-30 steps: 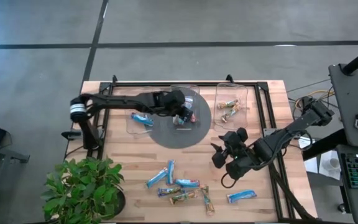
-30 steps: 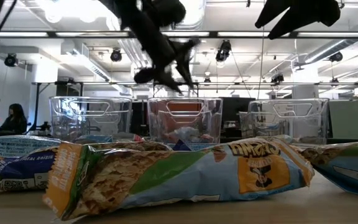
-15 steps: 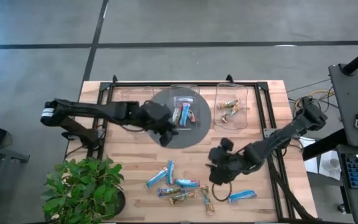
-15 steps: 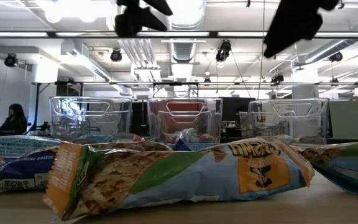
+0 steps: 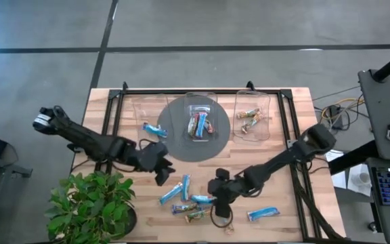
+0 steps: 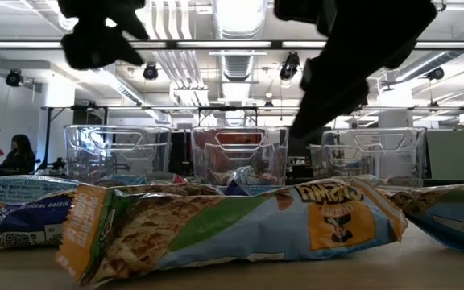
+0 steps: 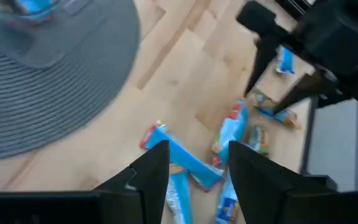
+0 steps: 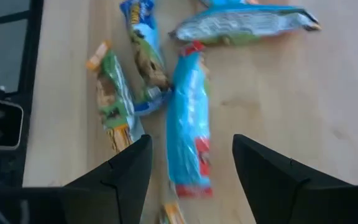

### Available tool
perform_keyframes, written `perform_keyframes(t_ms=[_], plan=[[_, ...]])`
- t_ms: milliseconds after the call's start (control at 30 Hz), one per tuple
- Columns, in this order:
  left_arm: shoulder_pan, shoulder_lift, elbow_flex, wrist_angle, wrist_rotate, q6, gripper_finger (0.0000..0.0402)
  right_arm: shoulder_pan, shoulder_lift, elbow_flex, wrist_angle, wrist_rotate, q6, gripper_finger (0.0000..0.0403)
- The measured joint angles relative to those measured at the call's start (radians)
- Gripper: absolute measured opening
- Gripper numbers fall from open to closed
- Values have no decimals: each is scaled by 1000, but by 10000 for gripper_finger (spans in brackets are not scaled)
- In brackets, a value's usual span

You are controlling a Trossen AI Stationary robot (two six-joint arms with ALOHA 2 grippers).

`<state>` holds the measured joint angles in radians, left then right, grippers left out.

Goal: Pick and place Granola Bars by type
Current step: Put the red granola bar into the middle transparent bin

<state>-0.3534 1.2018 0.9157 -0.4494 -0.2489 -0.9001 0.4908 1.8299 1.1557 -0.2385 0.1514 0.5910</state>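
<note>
Where the pale wood-plank table (image 5: 296,135) nears its front edge, crinkly foil Granola Bars (image 5: 189,200) lie clustered; both empty grippers, left gripper (image 5: 162,173) and right gripper (image 5: 220,193), hover spread apart. Beyond, clear plastic bins (image 5: 252,115) straddle a round grey woven mat (image 5: 181,142).

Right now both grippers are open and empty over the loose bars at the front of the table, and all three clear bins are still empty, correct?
Not quite. The left gripper and right gripper are open and empty above the loose bars, but the high view shows the three bins already hold wrapped bars.
</note>
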Motion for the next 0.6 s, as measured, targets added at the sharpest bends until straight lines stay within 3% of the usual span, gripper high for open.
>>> perform_keyframes(t_ms=[333, 500, 600], plan=[[-51, -110, -140, 24, -21, -45, 147, 1, 186, 82, 49, 10, -23, 212], [-57, -161, -171, 22, -20, -33, 147, -3, 256, 173, -94, 105, 12, 211], [-57, -190, -189, 24, -19, -16, 147, -35, 277, 229, -195, 53, 89, 196]])
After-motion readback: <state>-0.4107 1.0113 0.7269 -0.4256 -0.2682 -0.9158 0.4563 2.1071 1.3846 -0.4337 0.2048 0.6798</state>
